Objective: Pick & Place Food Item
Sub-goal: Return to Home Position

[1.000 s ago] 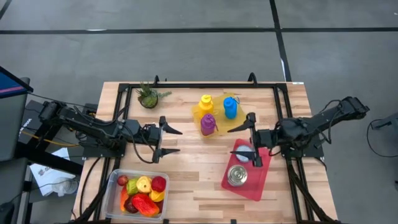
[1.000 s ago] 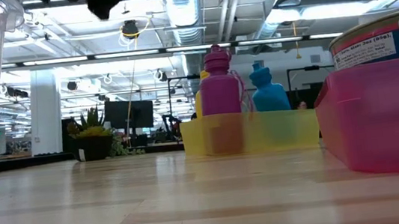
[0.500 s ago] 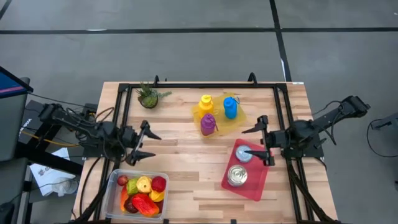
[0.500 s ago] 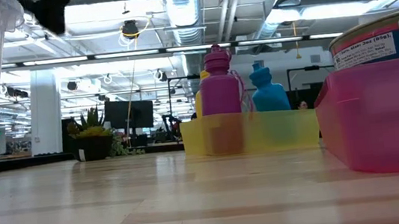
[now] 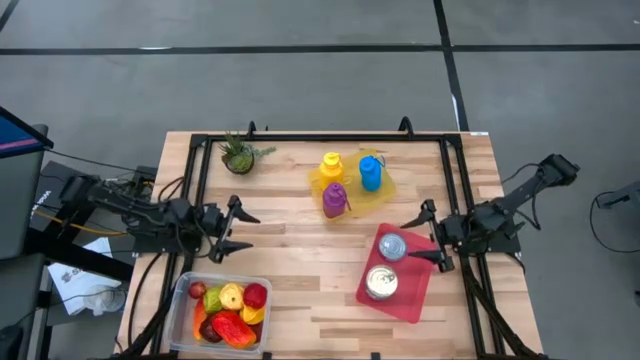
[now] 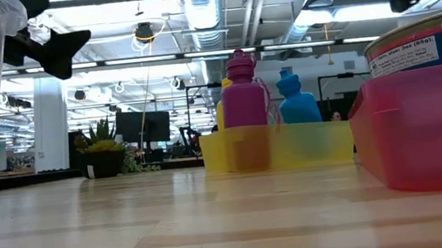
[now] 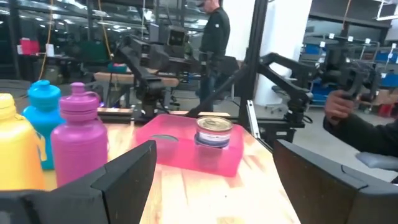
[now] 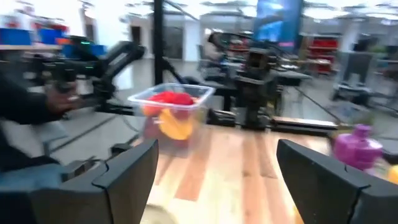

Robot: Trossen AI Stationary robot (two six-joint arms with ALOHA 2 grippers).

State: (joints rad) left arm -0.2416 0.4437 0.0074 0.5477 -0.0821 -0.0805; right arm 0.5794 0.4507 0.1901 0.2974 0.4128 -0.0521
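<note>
A pink tray (image 5: 410, 297) at the table's right near part holds two tin cans, a small one (image 5: 392, 246) and a larger one (image 5: 381, 283). A clear tub (image 5: 185, 300) of toy fruit (image 5: 232, 312) stands on the table at the left near edge. My left gripper (image 5: 252, 231) is open and hovers left of the table's middle, just beyond the tub. My right gripper (image 5: 406, 240) is open and raised beside the small can, over the tray's far right part. The left wrist view shows the tray (image 7: 186, 152) and a can (image 7: 214, 132). The right wrist view shows the tub (image 8: 171, 115).
A yellow tray (image 5: 352, 197) at the far middle holds a yellow bottle (image 5: 331, 166), a blue bottle (image 5: 370, 172) and a purple bottle (image 5: 335, 200). A small potted plant (image 5: 238, 153) stands at the far left. A person's hand (image 7: 339, 106) shows beyond the table. Bare wood lies between tub and pink tray.
My left gripper has drawn back toward the table's left edge. My right gripper has drawn back toward the right edge and slightly toward the near edge, off the small can. Both cans, the tub and the bottles have stayed where they were.
</note>
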